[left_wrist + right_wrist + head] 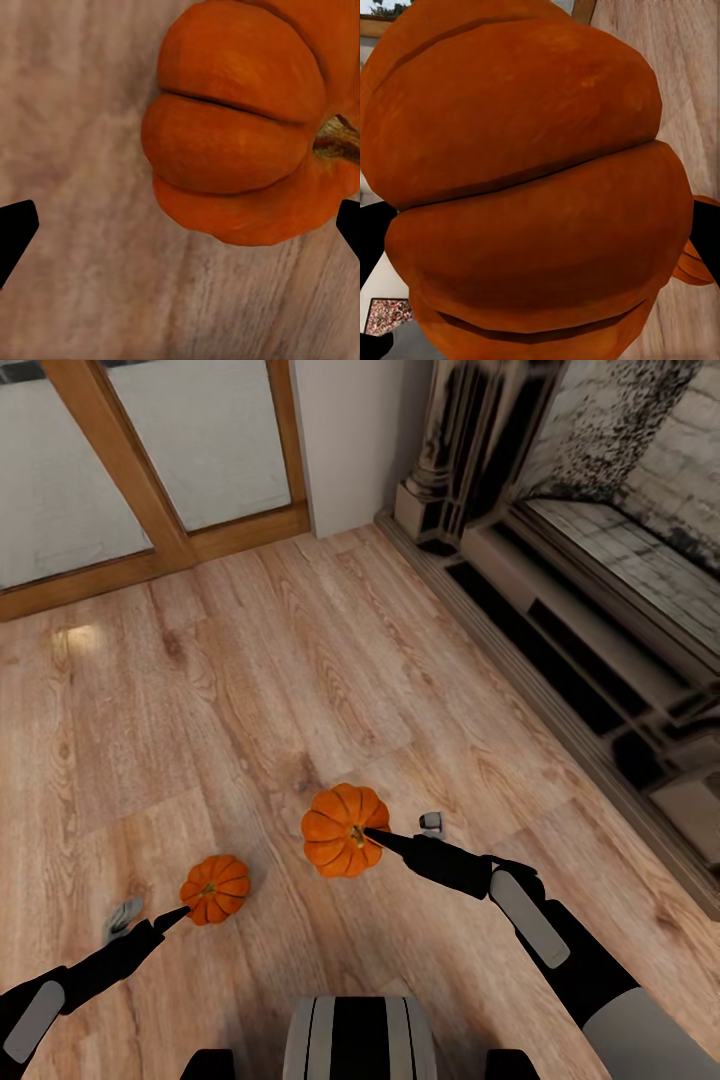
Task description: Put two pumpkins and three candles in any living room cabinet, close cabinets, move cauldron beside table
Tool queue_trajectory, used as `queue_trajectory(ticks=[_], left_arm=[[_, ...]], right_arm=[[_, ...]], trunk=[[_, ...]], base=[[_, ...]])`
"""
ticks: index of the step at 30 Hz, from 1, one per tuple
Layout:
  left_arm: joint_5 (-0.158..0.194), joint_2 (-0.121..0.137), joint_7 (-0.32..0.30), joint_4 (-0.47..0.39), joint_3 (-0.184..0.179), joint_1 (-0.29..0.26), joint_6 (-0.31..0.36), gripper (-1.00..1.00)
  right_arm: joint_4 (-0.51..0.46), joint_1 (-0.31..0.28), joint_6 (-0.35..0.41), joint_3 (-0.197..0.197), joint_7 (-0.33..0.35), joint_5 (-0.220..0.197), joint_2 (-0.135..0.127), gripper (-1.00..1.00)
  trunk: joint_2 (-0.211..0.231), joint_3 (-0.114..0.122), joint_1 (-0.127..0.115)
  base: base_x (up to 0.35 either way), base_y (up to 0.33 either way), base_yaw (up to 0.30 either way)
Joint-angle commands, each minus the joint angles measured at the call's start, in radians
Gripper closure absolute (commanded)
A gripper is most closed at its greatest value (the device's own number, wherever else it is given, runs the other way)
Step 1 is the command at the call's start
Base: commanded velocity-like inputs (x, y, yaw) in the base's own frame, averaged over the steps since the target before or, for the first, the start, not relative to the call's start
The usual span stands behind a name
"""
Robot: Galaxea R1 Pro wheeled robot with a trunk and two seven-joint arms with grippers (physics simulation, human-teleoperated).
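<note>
Two orange ribbed pumpkins are in the head view. The bigger-looking pumpkin (340, 845) is at the tip of my right gripper (400, 827), one dark finger reaching over its stem. In the right wrist view this pumpkin (532, 187) spans the whole gap between both fingers, so the gripper is shut on it. The smaller-looking pumpkin (215, 888) rests on the wood floor. My left gripper (155, 912) is open just beside it, one fingertip almost touching its side. The left wrist view has that pumpkin (240, 127) ahead and off to one side, not between the fingers. The cabinet is out of view.
A glass door with a wooden frame (120, 470) is at the far left. A white wall corner (350, 440) and a dark stone fireplace with a raised hearth (560, 630) run along the right. My trunk (355, 1040) is at the bottom edge. Bare wood floor (250, 690) lies ahead.
</note>
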Motion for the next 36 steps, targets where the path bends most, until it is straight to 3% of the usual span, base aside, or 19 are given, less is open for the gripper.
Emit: queue_trajectory(ticks=[1, 13, 28, 36], left_arm=[[0.005, 0.0, -0.001, 0.0, 0.002, 0.0, 0.008, -1.0], [0.005, 0.0, -0.001, 0.0, 0.002, 0.0, 0.008, -1.0], [0.004, 0.0, 0.0, 0.0, 0.003, 0.0, 0.008, -1.0], [0.005, 0.0, 0.0, 0.0, 0.034, 0.0, 0.008, -1.0]], right_arm=[[0.0, -0.001, 0.008, 0.002, -0.002, -0.011, -0.001, 1.0], [0.0, -0.001, 0.006, 0.032, -0.003, -0.009, -0.001, 1.0], [0.0, -0.001, 0.006, 0.034, -0.003, -0.009, -0.001, 1.0], [0.0, -0.001, 0.006, 0.035, -0.003, -0.009, -0.001, 1.0]], trunk=[[0.0, -0.001, 0.0], [0.0, -0.001, 0.0], [0.0, -0.001, 0.0], [0.0, -0.001, 0.0]], base=[[0.0, -0.018, 0.0], [0.066, -0.047, 0.0], [0.051, -0.002, 0.0], [0.01, -0.001, 0.0]])
